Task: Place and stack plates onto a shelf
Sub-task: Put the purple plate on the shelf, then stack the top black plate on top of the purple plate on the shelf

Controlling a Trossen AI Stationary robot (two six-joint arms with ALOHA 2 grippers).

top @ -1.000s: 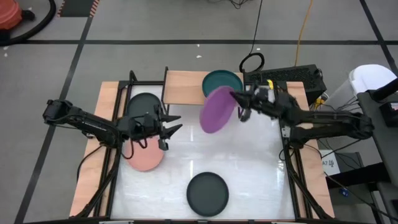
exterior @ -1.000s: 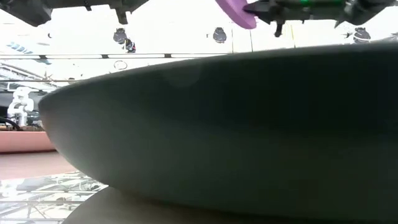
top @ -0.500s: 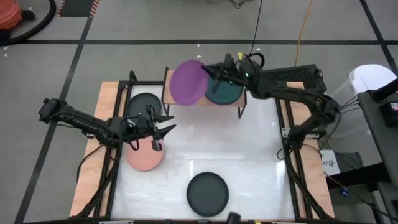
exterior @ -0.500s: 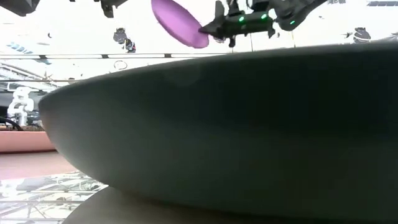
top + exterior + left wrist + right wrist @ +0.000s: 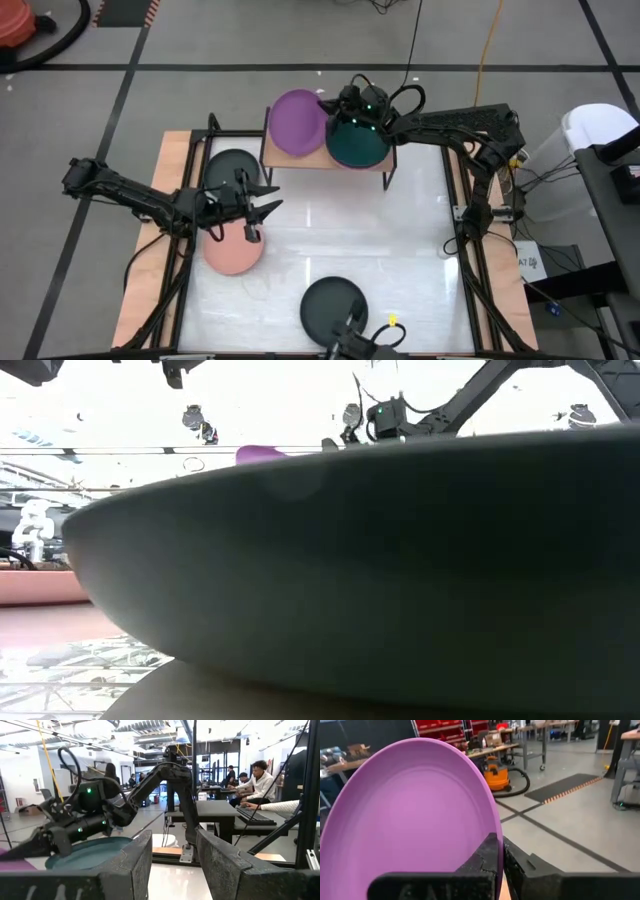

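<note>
My right gripper [image 5: 335,105] pinches the purple plate [image 5: 297,122] on the shelf [image 5: 285,156], beside the teal plate [image 5: 357,146]; my left gripper [image 5: 268,197] gapes empty.

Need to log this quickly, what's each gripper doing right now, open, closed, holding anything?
Left gripper: open, holding nothing, above the salmon pink plate.
Right gripper: shut on the purple plate's rim, over the shelf.

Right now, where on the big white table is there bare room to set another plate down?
The widest bare patch is the white table's right half, between the wooden-topped shelf and the charcoal plate near the front edge. The left side is crowded: the open left gripper hovers by the salmon pink plate and another dark plate.
</note>
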